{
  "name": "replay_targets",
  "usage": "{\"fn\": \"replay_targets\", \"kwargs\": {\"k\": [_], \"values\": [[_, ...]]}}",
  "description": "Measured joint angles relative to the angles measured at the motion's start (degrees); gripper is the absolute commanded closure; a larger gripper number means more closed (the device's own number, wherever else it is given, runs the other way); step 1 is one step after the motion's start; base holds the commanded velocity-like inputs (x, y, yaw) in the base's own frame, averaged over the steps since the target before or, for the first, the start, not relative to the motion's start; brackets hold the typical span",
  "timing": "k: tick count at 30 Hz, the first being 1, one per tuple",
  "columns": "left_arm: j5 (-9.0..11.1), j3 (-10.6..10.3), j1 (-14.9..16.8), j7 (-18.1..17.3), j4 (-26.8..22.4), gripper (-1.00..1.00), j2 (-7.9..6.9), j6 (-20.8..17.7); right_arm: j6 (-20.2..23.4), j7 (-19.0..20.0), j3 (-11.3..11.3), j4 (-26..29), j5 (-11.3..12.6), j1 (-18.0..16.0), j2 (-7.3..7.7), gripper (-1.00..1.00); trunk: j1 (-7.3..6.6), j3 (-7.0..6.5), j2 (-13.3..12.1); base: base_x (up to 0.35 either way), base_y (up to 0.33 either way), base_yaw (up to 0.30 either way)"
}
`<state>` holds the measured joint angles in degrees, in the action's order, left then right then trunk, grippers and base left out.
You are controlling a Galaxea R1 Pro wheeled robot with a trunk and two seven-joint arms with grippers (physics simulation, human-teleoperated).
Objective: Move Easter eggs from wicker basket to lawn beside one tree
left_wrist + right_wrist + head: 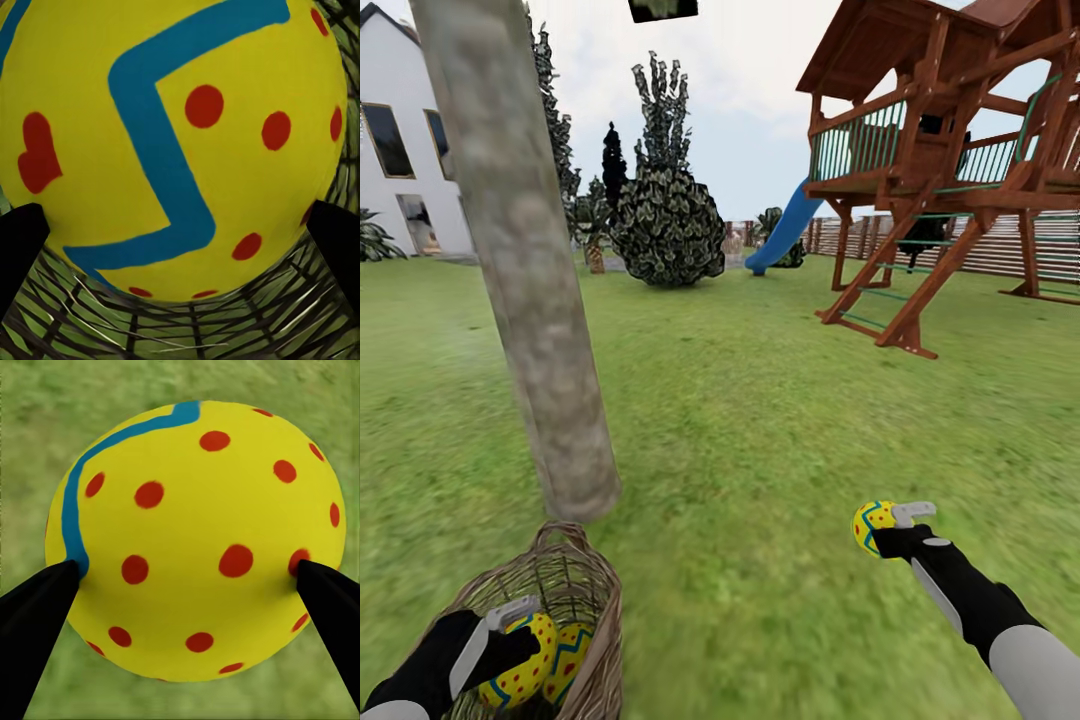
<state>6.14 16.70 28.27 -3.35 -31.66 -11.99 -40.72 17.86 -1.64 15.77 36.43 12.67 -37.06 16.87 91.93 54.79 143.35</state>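
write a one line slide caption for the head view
Right gripper holds one Easter egg over the lawn; left gripper reaches into the wicker basket.

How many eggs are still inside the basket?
Two: the basket holds one egg between the left pincer's fingers and another egg beside it.

The basket (575, 600) sits on the lawn (760, 420) at the lower left of the frame, just before the tree trunk (520, 250). Two eggs lie in it: one (520, 660) at the left gripper (510, 625), another (567, 660) touching it on the right. At lower right, the right gripper (895, 530) holds a third egg (872, 525) above the grass. A bush (665, 225) stands behind at upper centre, a playset (940, 170) at upper right.
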Motion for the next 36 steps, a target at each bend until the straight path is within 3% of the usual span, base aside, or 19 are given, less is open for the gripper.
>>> {"fn": "replay_targets", "kwargs": {"k": [10,36], "values": [[0.0,-0.1,0.0,0.0,0.0,1.0,0.2,0.0,0.2,0.2,0.0,-0.1,0.0,0.0,0.01,1.0,-0.32,-2.21,-0.3,0.0,0.0,0.0],[0.0,-0.2,0.0,0.2,0.1,1.0,0.2,0.0,0.1,0.1,0.1,-1.3,-0.1,0.0,-0.08,1.0,-6.02,-6.88,-10.7,0.0,0.0,0.0]]}}
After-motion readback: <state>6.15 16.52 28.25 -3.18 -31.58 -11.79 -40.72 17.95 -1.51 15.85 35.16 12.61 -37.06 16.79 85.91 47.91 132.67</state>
